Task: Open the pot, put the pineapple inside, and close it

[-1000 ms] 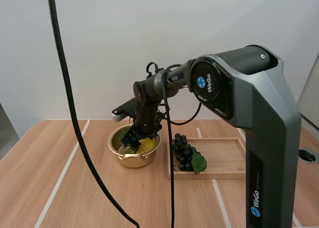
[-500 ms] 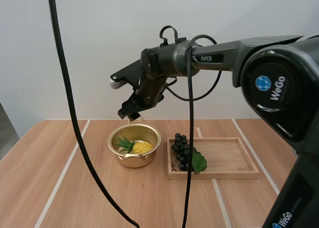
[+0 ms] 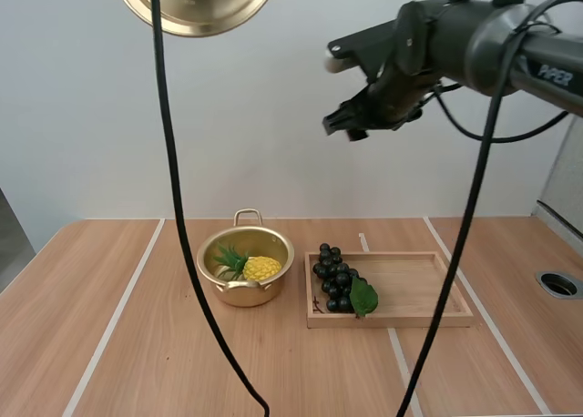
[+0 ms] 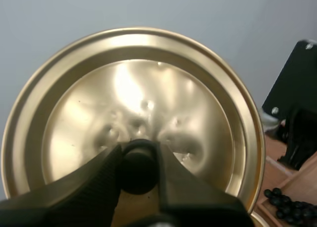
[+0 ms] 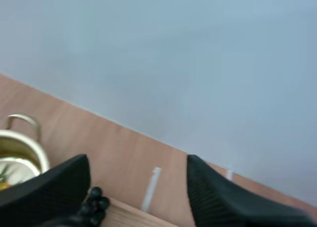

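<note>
The pineapple (image 3: pixel 256 269) lies inside the open pot (image 3: pixel 244 295), leafy crown toward the pot's left wall, so what remains is the closing. The lid (image 3: pixel 215 0) hangs high above the pot and a little to its left. The left gripper (image 4: pixel 139 156) has its fingers clamped on the lid's dark knob (image 4: pixel 138 170), the lid's shiny underside facing away from the wrist. The right gripper (image 3: pixel 342 126) is high above the pot and off to its right, fingers spread wide with nothing between them.

To finish well, the left arm should likely carry the lid over until its centre is above the pot's centre. It should level the lid before descending and lower it straight, so the rim seats all round rather than catching one edge or the leaves. It should let go only once the lid rests flat. The tray (image 3: pixel 419 285) with grapes (image 3: pixel 335 277), just right of the pot, needs no touching.
</note>
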{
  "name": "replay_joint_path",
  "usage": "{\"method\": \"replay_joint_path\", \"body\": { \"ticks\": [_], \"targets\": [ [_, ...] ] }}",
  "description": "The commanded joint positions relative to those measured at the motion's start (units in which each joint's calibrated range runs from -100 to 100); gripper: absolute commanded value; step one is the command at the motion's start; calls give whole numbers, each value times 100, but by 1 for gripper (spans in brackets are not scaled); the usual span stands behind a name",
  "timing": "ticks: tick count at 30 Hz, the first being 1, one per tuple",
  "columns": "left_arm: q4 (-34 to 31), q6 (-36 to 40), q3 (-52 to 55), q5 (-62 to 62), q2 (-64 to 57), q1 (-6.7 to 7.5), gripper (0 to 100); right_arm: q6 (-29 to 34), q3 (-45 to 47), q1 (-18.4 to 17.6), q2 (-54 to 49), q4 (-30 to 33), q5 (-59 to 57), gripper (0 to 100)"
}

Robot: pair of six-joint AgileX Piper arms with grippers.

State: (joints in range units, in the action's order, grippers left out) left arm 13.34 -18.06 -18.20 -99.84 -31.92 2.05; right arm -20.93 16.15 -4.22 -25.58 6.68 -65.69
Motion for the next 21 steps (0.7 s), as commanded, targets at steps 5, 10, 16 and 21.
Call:
{"method": "replay_joint_path", "body": {
  "ticks": [5, 10, 16, 21],
  "targets": [
    [382, 242, 29, -16, 658, -19, 0, 304, 101, 826, -367, -129, -500, 0],
    [393, 336, 63, -16, 1189, -19, 0, 304, 771, 994, -367, -114, -506, 0],
    [406, 379, 927, -16, 1455, -19, 0, 304, 1742, 994, -367, -112, 47, 0],
    [394, 281, 2044, -16, 1479, -19, 0, 304, 2272, 994, -367, -128, 573, 0]
  ]
}}
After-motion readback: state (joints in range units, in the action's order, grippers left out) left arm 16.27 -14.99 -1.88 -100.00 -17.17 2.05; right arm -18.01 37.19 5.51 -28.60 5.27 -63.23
